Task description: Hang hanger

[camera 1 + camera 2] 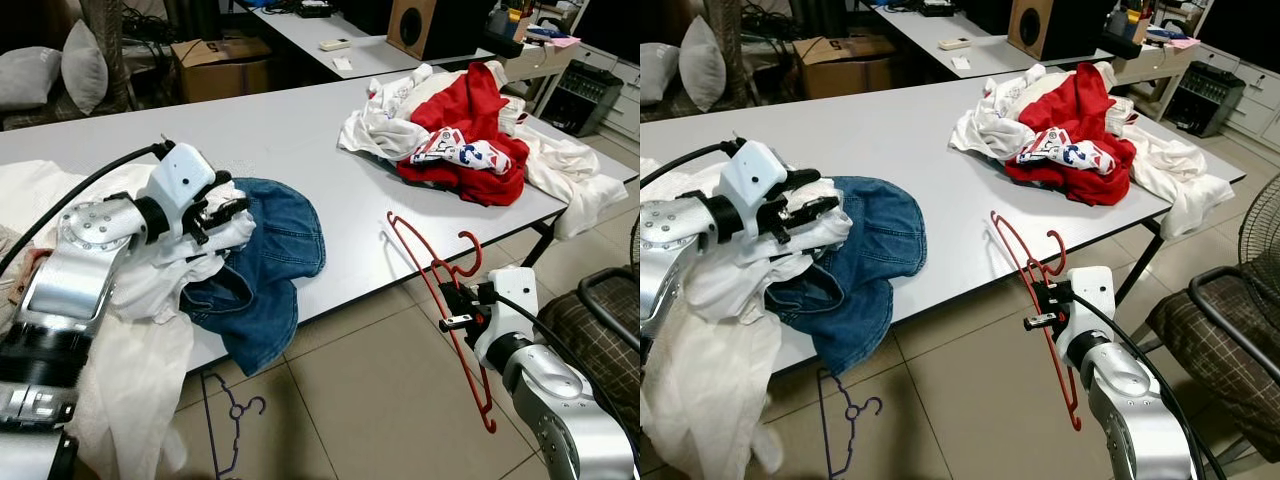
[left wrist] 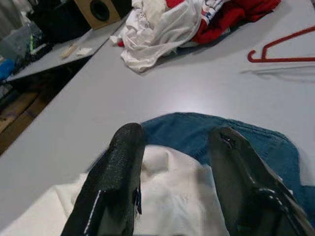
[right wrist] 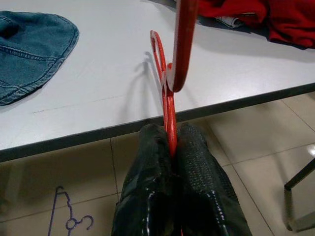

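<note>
Right tool (image 1: pixel 458 308) clenched on red hanger (image 1: pixel 440 290) off table edge (image 1: pixel 400 282); left tool (image 1: pixel 222 212) spread over white cloth (image 1: pixel 160 270).

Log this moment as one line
right gripper: shut on red hanger | left gripper: open over white garment | purple hanger: floor

1. Both arms are showing brushed silver metal shells with rounded joints.
2. The left gripper (image 1: pixel 222 212) and right gripper (image 1: pixel 452 305) are wearing white wrist housings and textured black fingers (image 2: pixel 115 187).
3. A black cable (image 1: pixel 85 190) is running along each forearm.
</note>
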Available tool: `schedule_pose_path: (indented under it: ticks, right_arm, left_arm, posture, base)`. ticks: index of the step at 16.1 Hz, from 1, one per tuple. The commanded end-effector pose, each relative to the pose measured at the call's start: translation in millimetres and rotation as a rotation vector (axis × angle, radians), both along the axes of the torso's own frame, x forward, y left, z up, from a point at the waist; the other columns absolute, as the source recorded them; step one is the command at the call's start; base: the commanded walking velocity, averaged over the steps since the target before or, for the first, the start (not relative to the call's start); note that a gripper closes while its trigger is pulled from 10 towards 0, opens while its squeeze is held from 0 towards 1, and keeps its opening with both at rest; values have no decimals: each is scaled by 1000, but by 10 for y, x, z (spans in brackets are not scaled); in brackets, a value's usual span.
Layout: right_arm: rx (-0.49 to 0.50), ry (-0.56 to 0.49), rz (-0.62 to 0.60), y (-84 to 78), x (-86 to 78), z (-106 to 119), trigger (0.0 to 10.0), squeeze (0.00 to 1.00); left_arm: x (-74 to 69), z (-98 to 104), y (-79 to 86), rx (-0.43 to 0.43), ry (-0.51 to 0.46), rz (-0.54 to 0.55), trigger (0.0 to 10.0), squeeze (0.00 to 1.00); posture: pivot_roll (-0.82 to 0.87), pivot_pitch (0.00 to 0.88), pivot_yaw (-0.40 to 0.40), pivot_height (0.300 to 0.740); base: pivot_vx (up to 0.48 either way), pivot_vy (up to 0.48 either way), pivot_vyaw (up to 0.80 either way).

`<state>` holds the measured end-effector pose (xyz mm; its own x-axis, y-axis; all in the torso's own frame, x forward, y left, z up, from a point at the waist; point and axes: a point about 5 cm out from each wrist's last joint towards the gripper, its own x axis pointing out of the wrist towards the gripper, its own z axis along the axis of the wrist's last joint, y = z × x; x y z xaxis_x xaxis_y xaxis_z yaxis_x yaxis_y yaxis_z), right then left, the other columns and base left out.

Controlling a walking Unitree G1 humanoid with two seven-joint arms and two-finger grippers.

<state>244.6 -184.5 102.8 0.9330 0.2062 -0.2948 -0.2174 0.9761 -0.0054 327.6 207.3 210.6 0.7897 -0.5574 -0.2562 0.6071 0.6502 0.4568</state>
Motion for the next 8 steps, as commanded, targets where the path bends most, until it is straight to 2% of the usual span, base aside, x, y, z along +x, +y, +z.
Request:
schedule_pose_path:
  ticks: [1, 2, 3, 4, 5, 8]
  right_arm:
    - [-13, -24, -9, -23, 5, 45, 10000, 0]
    - [-14, -24, -8, -23, 6, 44, 10000, 0]
    - [-14, -24, -8, -27, 9, 45, 10000, 0]
    - [-15, -24, -9, -33, 10, 49, 10000, 0]
    - [-17, -25, -11, -46, 10, 54, 10000, 0]
    - [-16, -27, -3, -26, 27, 51, 10000, 0]
  left_arm:
    - [-37, -6, 1, 16, 14, -1, 9843, 0]
    - [-47, -23, 7, 30, 18, 2, 9843, 0]
    - [-72, -28, 18, 22, 25, 8, 7765, 0]
    - [-98, -4, 27, 7, 27, 8, 7490, 0]
    - [-145, 40, 56, -11, 29, 18, 10000, 0]
    - [-135, -51, 140, 85, 36, 80, 10000, 0]
  posture:
    - [-62, 0, -27, 740]
    - [-62, 0, -27, 740]
    - [-64, 0, -29, 740]
    - [-64, 0, -29, 740]
    - [-66, 0, -28, 740]
    - [-61, 0, -34, 740]
  base:
    - [0, 0, 0]
    - [0, 0, 0]
    - [0, 0, 0]
    - [0, 0, 0]
    - [0, 0, 0]
    - [0, 0, 0]
